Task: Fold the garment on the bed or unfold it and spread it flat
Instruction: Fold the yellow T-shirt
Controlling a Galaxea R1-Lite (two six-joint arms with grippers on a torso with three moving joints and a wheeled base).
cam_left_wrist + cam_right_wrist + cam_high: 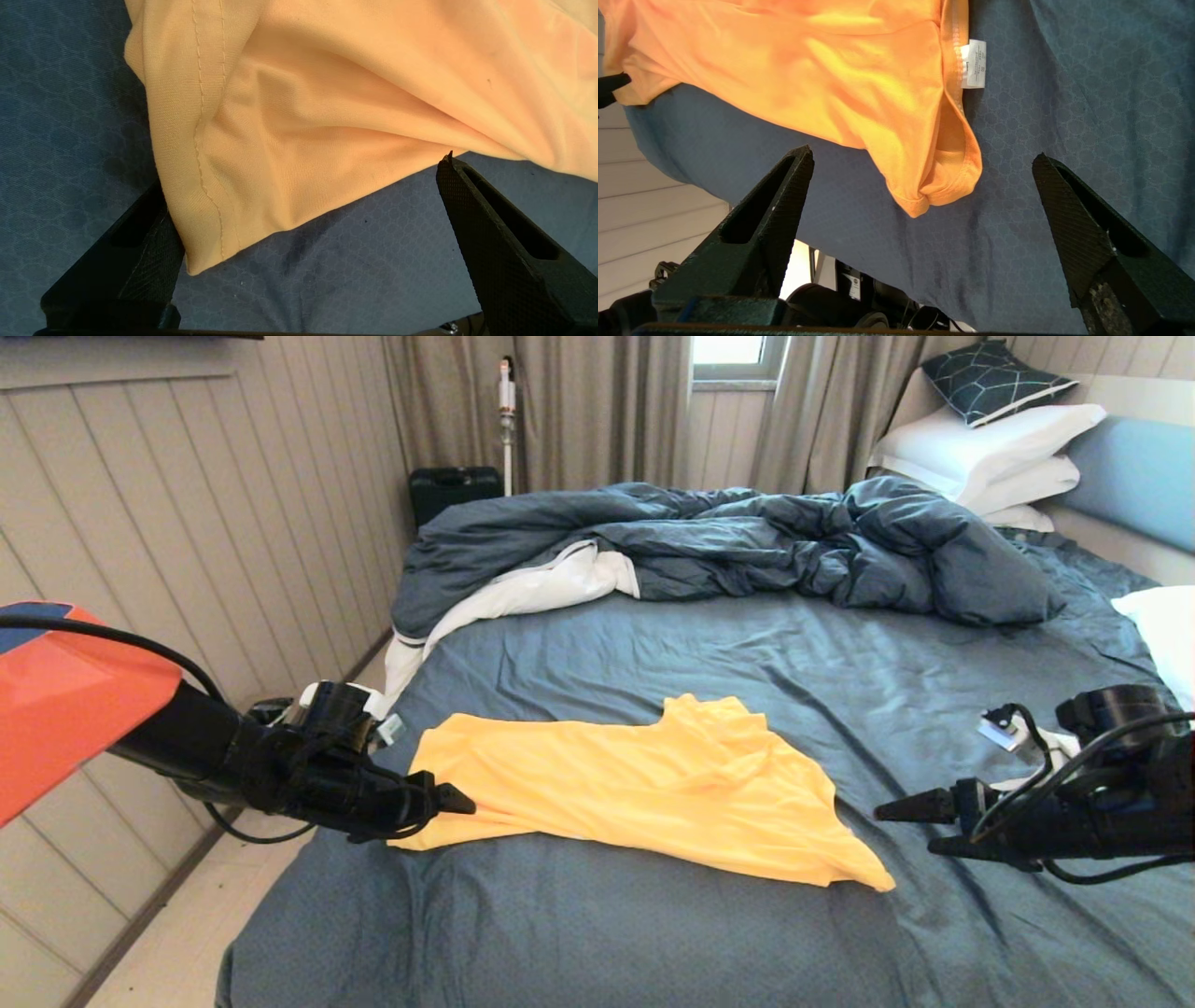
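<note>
The garment (644, 784) is seen lying crumpled in a band across the near part of the bed (747, 644). The left gripper (446, 799) is spread at the hemmed corner, nothing pinched. The right gripper (906, 826) is spread, just short of the collar end. Step judged: corner grasps pending; closure on both ends is required next.

Print on neck tag (973, 64) illegible

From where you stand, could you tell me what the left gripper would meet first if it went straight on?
The left gripper is open and would meet the shirt almost at once: in its wrist view the hemmed corner already lies between its fingers.
</note>
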